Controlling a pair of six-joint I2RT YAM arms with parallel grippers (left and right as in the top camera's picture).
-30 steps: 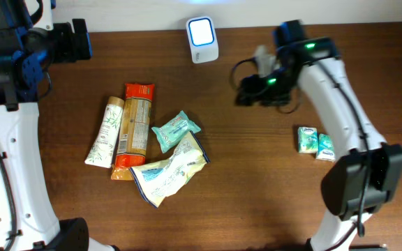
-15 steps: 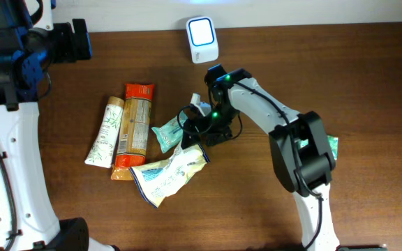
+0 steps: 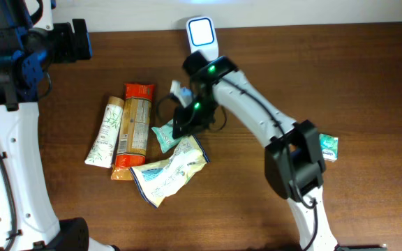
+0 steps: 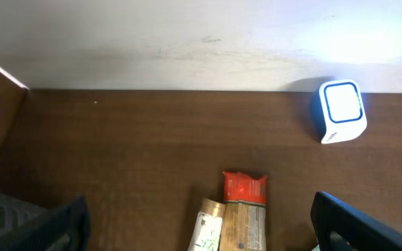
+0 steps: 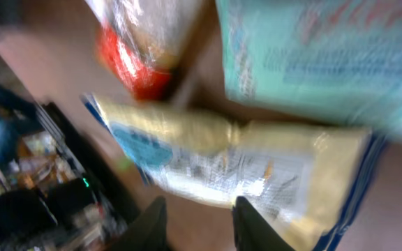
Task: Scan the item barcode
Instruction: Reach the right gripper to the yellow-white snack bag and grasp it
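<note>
Swung over from the worktop's (image 3: 375,77) right side, the right arm (image 3: 257,118) now reaches centre-left. Left hand (image 4: 199,201) gapes wide, empty. Teal packet (image 3: 175,132) lies at the scanner's (image 3: 202,40) 7 o'clock, with the right hand (image 3: 185,118) just above it, fingers close together; I cannot tell whether it grips.

A cream tube (image 3: 105,132) lies on the brown wooden surface (image 3: 368,84), touching the long orange-and-red snack packet (image 3: 134,129) just beside it. Below them a pale yellow pouch (image 3: 168,169) with blue print lies tilted, one corner against the packet's lower end. A small teal packet (image 3: 328,146) sits well apart, far to the right. A white wall (image 4: 187,42) runs behind the surface.
</note>
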